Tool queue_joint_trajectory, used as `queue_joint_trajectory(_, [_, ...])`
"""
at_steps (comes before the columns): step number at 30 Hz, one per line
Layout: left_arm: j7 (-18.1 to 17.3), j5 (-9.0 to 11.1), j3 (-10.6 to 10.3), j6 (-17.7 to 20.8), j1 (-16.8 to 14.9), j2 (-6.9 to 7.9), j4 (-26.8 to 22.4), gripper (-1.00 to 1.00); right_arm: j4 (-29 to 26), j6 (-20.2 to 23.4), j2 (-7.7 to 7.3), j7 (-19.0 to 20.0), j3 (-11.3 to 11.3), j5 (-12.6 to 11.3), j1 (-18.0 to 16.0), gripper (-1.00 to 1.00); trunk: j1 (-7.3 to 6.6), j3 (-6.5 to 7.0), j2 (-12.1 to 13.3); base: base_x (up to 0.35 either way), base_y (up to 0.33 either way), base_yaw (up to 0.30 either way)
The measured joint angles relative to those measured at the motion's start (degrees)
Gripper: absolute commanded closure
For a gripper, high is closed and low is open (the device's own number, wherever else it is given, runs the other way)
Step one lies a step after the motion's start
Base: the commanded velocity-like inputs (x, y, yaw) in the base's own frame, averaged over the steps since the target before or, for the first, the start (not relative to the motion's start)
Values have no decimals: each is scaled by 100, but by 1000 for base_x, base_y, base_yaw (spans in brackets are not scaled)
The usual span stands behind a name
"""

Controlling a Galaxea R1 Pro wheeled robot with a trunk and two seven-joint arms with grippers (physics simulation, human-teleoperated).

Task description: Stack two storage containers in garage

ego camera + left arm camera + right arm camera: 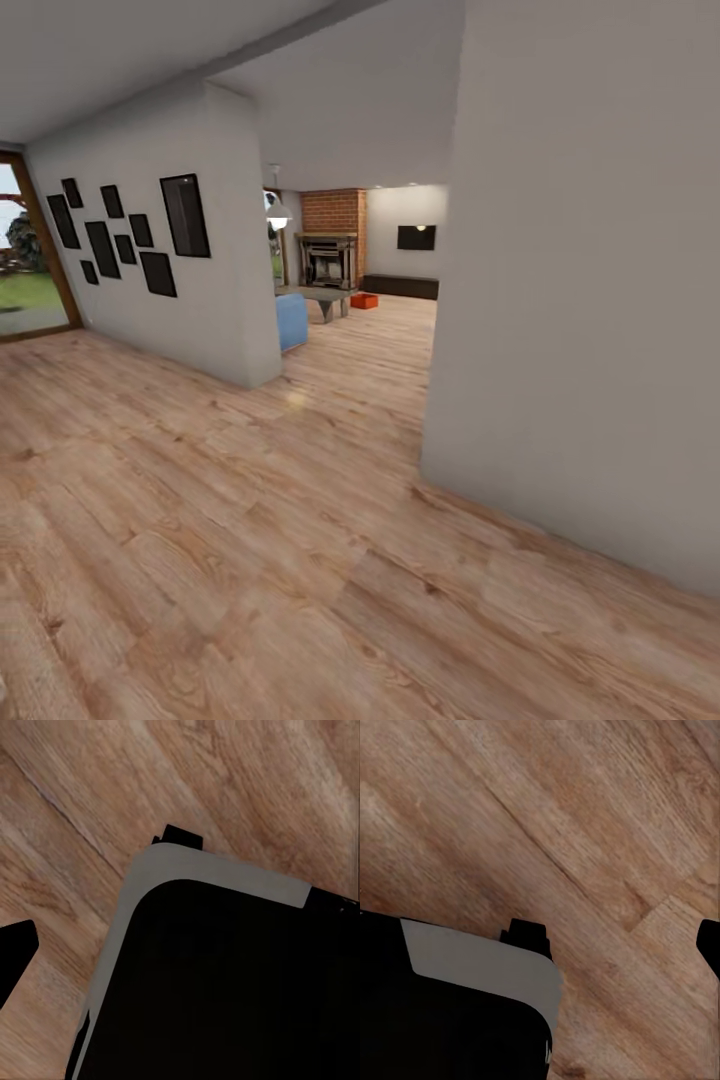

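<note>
Far ahead, past the hallway opening, lies the living room with its brick fireplace (332,240). One orange-red storage container (365,300) sits there on the wood floor, just right of the low table (322,296). It is small at this distance, and I see no other container. The garage is out of view. In the left wrist view one dark fingertip (16,949) stands at the picture's edge over wood planks. In the right wrist view a dark fingertip (711,945) likewise stands at the edge. Nothing is held between the fingers of either gripper.
A white wall corner (570,330) juts in close on the right. A wall with black picture frames (150,250) stands on the left, with a blue sofa (291,320) behind its end. Between them, light wood floor (330,480) runs toward the living room. My grey-edged black base (225,975) shows below the wrists.
</note>
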Motion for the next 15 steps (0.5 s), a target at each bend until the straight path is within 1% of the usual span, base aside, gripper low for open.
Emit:
queue_joint_trajectory(4, [0, 0, 0, 0, 2, -2, -2, -100, 0, -3, 0, 0, 0, -2, 2, -100, 0, 0, 0, 333, 0, 272])
queue_joint_trajectory(5, [0, 0, 0, 0, 2, -2, -2, -100, 0, -3, 0, 0, 0, -3, 2, -100, 0, 0, 0, 334, 0, 129])
queue_joint_trajectory(15, [0, -1, 0, 0, 1, -1, -2, -100, 2, -15, -8, 0, -1, -6, 0, -100, 0, 0, 0, 333, 0, 22])
